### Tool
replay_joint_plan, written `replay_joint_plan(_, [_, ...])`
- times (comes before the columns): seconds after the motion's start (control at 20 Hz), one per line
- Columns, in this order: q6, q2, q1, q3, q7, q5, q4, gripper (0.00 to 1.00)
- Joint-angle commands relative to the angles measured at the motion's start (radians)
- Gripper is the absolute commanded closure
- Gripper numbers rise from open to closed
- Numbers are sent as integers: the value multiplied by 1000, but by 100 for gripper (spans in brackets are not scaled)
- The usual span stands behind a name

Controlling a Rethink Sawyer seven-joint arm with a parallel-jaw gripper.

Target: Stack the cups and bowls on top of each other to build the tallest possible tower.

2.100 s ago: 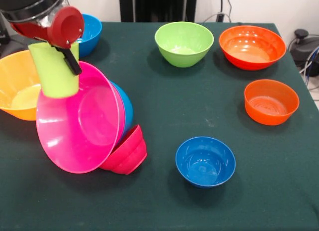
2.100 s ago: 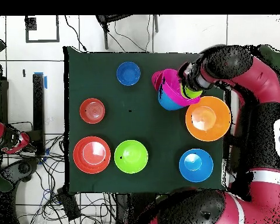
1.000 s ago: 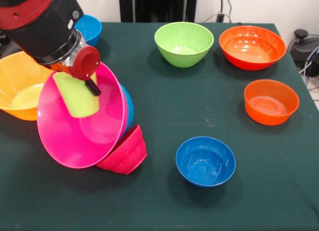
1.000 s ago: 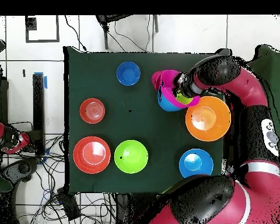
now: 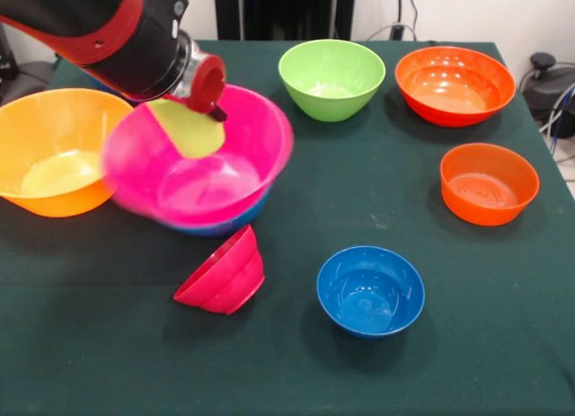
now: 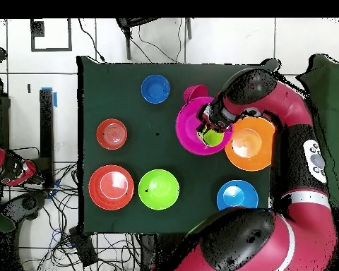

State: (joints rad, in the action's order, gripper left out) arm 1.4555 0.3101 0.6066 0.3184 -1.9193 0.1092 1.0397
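Note:
The large pink bowl (image 5: 235,169) (image 6: 190,127) sits mouth-up on a medium blue bowl (image 5: 220,225), of which only the lower outside shows; the pink bowl is blurred. My gripper (image 5: 199,119) (image 6: 212,131) is shut on the lime-green cup (image 5: 182,128) (image 6: 213,137) and holds it tilted inside the pink bowl, by its far-left wall in the front view. A small crimson bowl (image 5: 223,274) (image 6: 195,92) lies on its side on the table just in front of the pile, apart from it. The green bowl (image 5: 331,77) (image 6: 158,189) stands alone.
A large orange bowl (image 5: 54,151) (image 6: 251,143) stands next to the pink bowl. A small blue bowl (image 5: 370,290) (image 6: 155,89), a medium orange bowl (image 5: 488,182), a large red-orange bowl (image 5: 454,84) and another blue bowl (image 6: 236,199) stand apart on the green table.
The pink bowl stood tilted on its edge; now it has dropped mouth-up onto the blue bowl. My gripper has moved with the cup, staying inside the bowl. The crimson bowl is now clear of the pile.

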Motion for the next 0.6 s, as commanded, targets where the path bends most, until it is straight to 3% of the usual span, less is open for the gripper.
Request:
replay_joint_plan(0.05, [41,24,-30,11,121,75,37,100])
replay_joint_plan(0.3, [-65,27,-29,17,112,84,63,100])
replay_joint_plan(0.6, [-216,82,-11,31,121,79,148,100])
